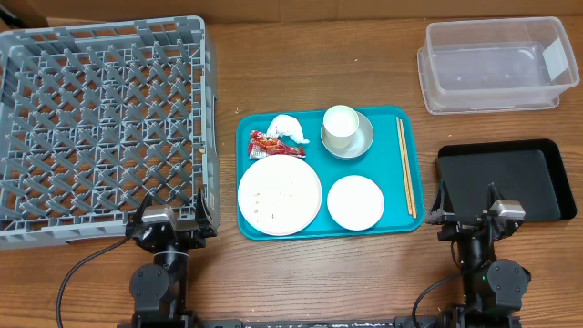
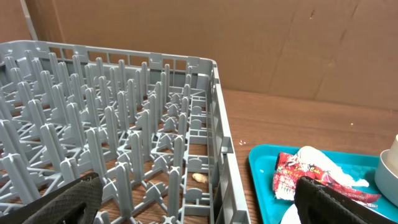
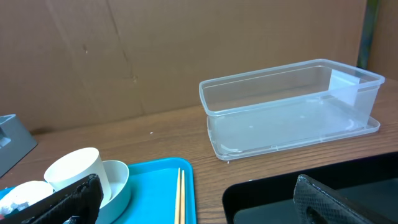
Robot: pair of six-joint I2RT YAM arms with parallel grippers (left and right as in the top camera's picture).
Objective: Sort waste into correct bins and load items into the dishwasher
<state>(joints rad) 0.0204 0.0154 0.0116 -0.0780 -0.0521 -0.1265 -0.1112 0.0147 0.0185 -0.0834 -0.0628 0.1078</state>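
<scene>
A teal tray holds a large white plate, a small white plate, a white cup in a grey bowl, wooden chopsticks, a crumpled white napkin and a red wrapper. The grey dish rack stands at the left. My left gripper is open and empty at the rack's front right corner. My right gripper is open and empty over the black tray's front edge. The wrapper and chopsticks show in the wrist views.
A clear plastic bin stands at the back right, also in the right wrist view. A small crumb lies on the table inside the rack. A cardboard wall runs along the back.
</scene>
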